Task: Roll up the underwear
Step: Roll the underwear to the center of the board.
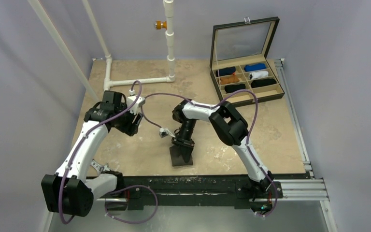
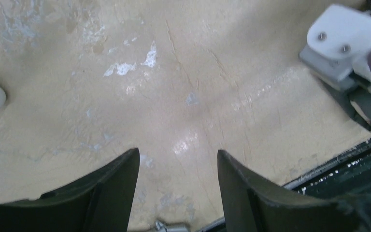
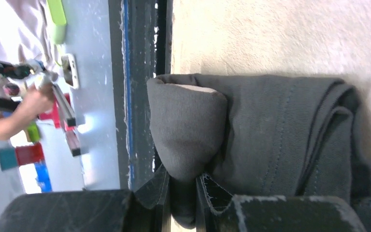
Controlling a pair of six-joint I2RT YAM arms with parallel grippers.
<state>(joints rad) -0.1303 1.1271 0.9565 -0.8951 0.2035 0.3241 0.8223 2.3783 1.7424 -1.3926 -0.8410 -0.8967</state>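
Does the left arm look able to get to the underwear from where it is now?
Probably yes: the left fingers are open over bare table near the underwear. The right fingers pinch its fold, so aim for a free edge.

Tan table (image 1: 270,130) carries the underwear (image 1: 179,158) near its front edge, a compartment box (image 1: 244,97) and white piping (image 1: 137,81) at the back

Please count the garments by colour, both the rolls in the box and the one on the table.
navy roll: 1
blue roll: 1
orange roll: 1
white roll: 1
black rolls: 2
grey underwear: 1
Total: 7
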